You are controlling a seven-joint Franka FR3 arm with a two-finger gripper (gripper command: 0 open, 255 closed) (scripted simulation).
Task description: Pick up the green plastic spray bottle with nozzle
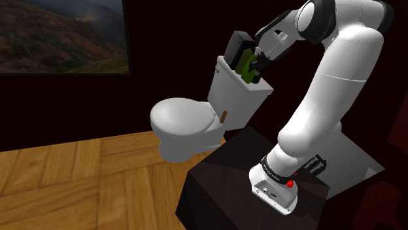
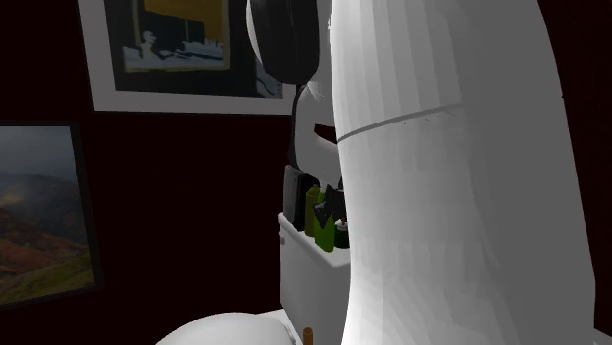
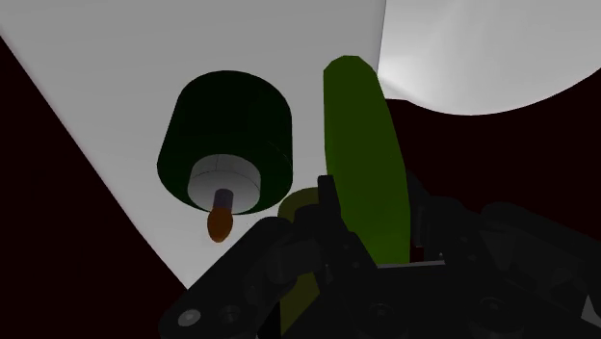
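Shoulder view: the gripper (image 1: 257,64) reaches over the white toilet tank (image 1: 230,98). The green spray bottle (image 1: 246,66) leans at the tank's top, right at the gripper's tip. Second exterior view: the bottle shows just beside the gripper, past the white arm (image 2: 441,196). Wrist view: the black fingers (image 3: 329,200) pinch the bottle from both sides. A dark green cylinder (image 3: 231,120) stands beside it.
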